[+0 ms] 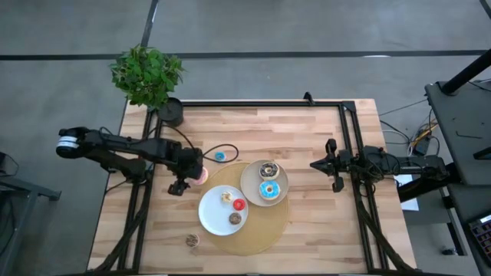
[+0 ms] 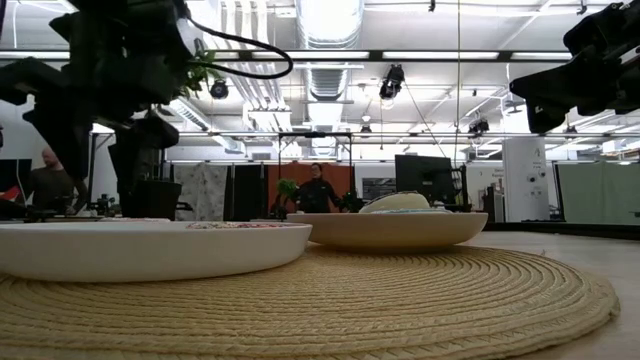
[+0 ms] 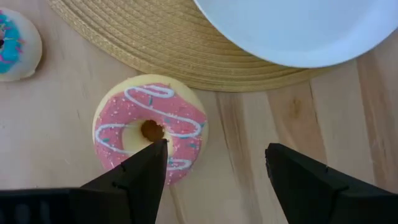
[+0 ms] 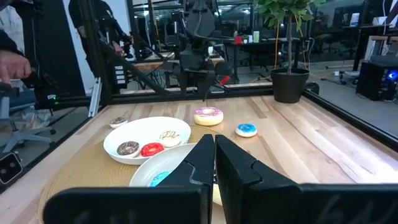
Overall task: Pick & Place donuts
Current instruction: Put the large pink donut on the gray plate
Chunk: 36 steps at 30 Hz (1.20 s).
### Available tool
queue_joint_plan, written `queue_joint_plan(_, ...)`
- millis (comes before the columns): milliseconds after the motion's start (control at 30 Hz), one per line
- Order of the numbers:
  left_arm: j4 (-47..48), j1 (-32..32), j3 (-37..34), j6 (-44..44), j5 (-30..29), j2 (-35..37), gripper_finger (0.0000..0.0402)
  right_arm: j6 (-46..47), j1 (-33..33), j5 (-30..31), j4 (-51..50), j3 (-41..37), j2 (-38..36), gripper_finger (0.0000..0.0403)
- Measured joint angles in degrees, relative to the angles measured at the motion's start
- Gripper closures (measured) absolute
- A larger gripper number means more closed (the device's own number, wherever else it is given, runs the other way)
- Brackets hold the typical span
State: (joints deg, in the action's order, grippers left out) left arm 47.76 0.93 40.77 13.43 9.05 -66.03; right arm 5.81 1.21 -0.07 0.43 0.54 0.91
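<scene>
The left gripper (image 1: 189,173) hovers over the pink donut (image 3: 150,128), its dark wedge-shaped fingers (image 3: 137,180) spread apart, one tip above the donut's hole. This donut is a round ring with pink icing, white squiggles and a pale rim; it lies flat on the bare wooden table (image 1: 322,222), hole upward, just off the edge of the round woven straw mat (image 1: 261,239). A small blue-iced donut (image 1: 220,156) lies flat on the wood nearby; in the left wrist view it is cut off by the frame.

On the mat sit two smooth round plates. The white plate (image 1: 211,218) carries three mini donuts: cream (image 1: 227,197), red (image 1: 238,205) and brown (image 1: 235,218). The beige plate (image 1: 250,184) holds a chocolate donut (image 1: 268,169) and a blue-sprinkled donut (image 1: 268,190). Another small brown donut (image 1: 192,240) lies on the wood beside the mat; its details are hard to make out.

The right gripper (image 1: 335,164) waits at the table's right side, jaws pressed together, empty.
</scene>
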Motion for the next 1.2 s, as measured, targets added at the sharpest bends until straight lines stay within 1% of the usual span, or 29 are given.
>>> queue_joint_plan(333, -1.16, 0.02, 0.00, 1.43, -0.26, -3.69, 0.0159, -0.21, -0.02, 0.02, 0.01, 0.00, 0.00, 0.0394)
queue_joint_plan(400, -1.35, 0.00, 0.00, 1.71, -1.39, -4.29, 0.0159, -0.24, -0.02, 0.01, -0.01, 0.00, 0.00, 0.0394)
queue_joint_plan(533, -1.68, 0.00, 0.00, 2.59, -1.69, -5.51, 0.0159, -0.06, -0.02, 0.00, 0.01, 0.00, 0.00, 0.0394)
queue_joint_plan(800, -2.83, -0.02, 0.00, 2.61, -1.88, -7.99, 0.0159, -0.10, -0.02, 0.02, -0.01, 0.00, -0.02, 0.0394)
queue_joint_plan(900, -3.34, -0.02, 0.00, 2.58, -3.90, -8.94, 0.0159, -0.24, -0.02, 0.02, -0.01, 0.00, -0.02, 0.0394)
queue_joint_plan(1200, -3.80, -0.02, 0.00, 2.54, -4.05, -11.14, 0.0159, 0.00, -0.02, 0.02, 0.00, 0.00, -0.02, 0.0394)
